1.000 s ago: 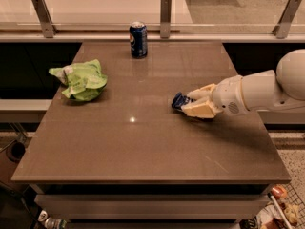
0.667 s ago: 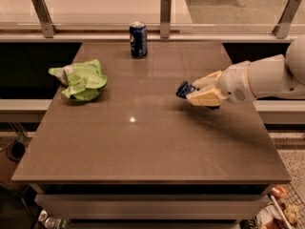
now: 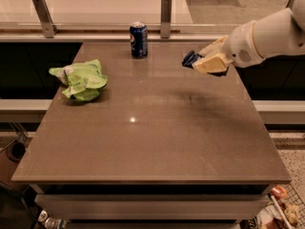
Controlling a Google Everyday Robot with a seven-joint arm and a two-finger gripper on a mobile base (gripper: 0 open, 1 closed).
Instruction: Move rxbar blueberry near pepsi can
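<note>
Currently | rxbar blueberry (image 3: 190, 58) is clenched by jaws of the gripper (image 3: 199, 61) above tabletop (image 3: 157, 142), right side | pepsi can (image 3: 138, 39) is seen upright at rear

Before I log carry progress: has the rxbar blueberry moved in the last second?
Yes. Held in the gripper above the table, the rxbar blueberry rose and went farther back, nearer the pepsi can.
</note>
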